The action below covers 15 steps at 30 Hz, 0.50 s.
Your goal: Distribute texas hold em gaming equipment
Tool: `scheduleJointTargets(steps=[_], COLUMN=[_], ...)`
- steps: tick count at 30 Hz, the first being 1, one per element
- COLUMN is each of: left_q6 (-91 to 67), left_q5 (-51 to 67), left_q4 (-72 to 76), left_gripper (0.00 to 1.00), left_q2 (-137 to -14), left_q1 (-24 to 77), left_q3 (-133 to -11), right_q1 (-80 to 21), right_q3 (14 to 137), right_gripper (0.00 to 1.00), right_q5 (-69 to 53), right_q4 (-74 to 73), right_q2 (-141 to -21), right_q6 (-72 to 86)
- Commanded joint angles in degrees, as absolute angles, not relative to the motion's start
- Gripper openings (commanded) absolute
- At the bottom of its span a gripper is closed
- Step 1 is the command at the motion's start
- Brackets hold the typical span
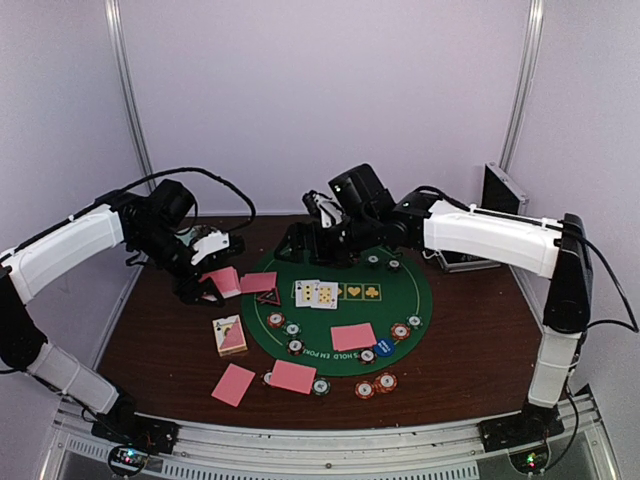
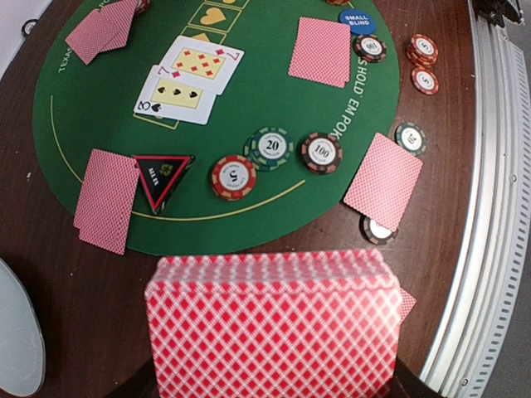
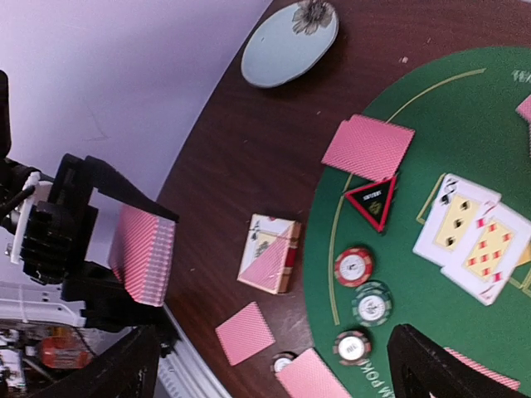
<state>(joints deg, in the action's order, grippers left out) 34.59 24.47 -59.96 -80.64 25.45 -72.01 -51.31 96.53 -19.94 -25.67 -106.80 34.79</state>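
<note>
My left gripper (image 1: 207, 284) is shut on a thick deck of pink-backed cards (image 2: 270, 323), held above the dark table just left of the green mat (image 1: 340, 305). The deck hides its fingers in the left wrist view. On the mat lie face-up cards (image 2: 189, 79), a black-red triangle marker (image 2: 162, 177), striped chips (image 2: 272, 148) and a blue disc (image 2: 355, 20). Face-down card piles (image 1: 352, 336) lie at several seats. My right gripper (image 3: 282, 373) hangs open over the mat's far left edge, holding nothing, with its fingers (image 3: 444, 365) wide apart.
A card box (image 1: 230, 335) lies on the table left of the mat. A pale blue plate (image 3: 290, 41) sits at the far left. The silver-black case (image 1: 500, 192) stands at the back right. More chips (image 1: 375, 385) rest near the front rail (image 1: 330, 440).
</note>
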Motion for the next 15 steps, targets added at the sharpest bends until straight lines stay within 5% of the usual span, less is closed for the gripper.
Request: scheduleJointTargets(steps=[1,15], left_q6=[33.88,33.73], left_q5=[26.18,27.10], left_q4=[-57.55,-57.51], left_gripper=[0.00,0.00], left_q2=[-81.05,-81.69], left_q1=[25.47,25.58], left_q3=[-73.85,-74.49], right_q1=[-51.97,-53.93], right_q3=[97.94,99.81], right_gripper=[1.00,1.00], right_q5=[-33.09,-40.83], right_q4=[-20.84,-9.51], right_q2=[-110.72,-116.54], right_q6=[47.66,56.42])
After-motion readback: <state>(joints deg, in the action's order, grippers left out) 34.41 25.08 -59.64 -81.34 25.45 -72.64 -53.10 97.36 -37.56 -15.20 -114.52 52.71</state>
